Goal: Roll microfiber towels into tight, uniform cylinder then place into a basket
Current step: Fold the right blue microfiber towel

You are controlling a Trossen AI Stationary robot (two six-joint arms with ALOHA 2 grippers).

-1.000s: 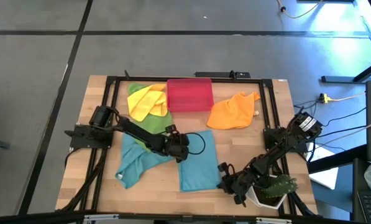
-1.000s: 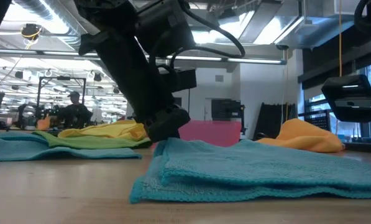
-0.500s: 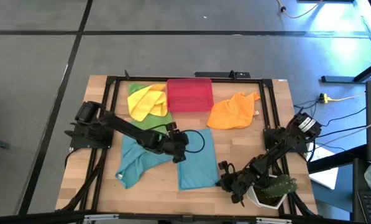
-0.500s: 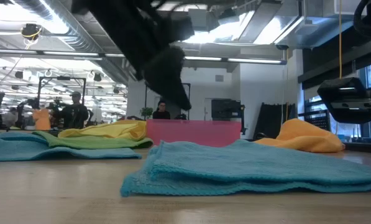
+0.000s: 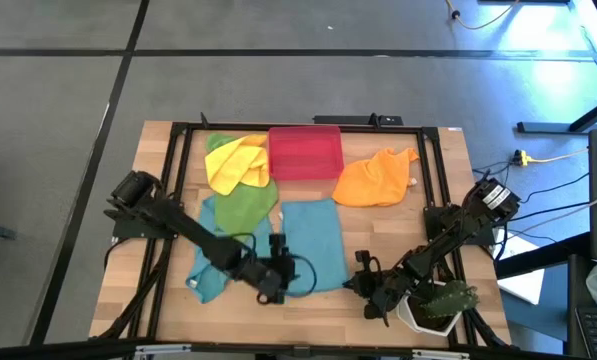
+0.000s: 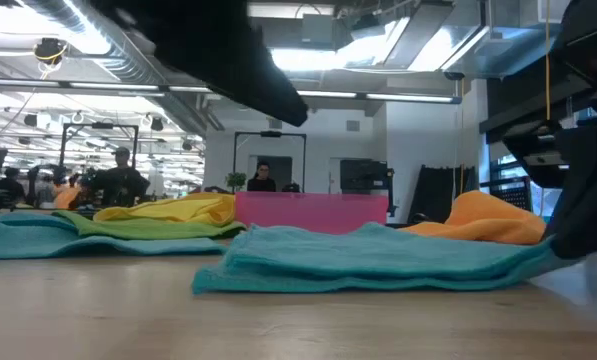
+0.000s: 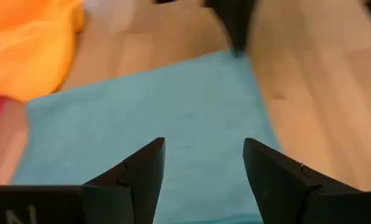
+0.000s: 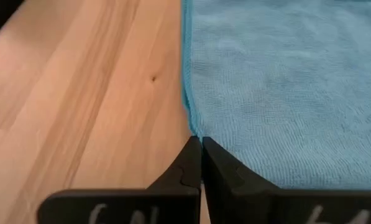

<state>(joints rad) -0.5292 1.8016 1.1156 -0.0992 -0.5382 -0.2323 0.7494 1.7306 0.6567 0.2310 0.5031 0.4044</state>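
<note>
Teal towel lies flat mid-table, in front of the red basket. Left gripper hovers over its near edge, jaws apart. Right gripper, jaws together, apparently pinches the towel's near right corner.

We see that the left gripper now sits nearer the front edge than one second ago, at the near end of the flat teal towel, with its fingers spread apart. This towel now lies farther back, closer to the red basket. The right gripper has come to the towel's right near corner, fingers pressed together at its edge.
</note>
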